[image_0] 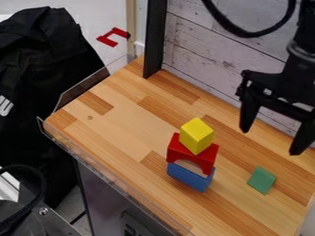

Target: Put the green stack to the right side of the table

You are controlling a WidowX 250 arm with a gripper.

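Gripper (272, 138) held w/ fingers spread, nothing grasped, upper R of view. Green block (262, 180) set on table (123, 124), apart, R of stacked yellow cube (197, 135), red arch (192, 152), blue block (190, 177) (top to btm).

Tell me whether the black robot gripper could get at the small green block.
Likely yes: the gripper hangs with fingers parted, nothing covers the green block, and the yellow, red and blue block stack stands clear of it.
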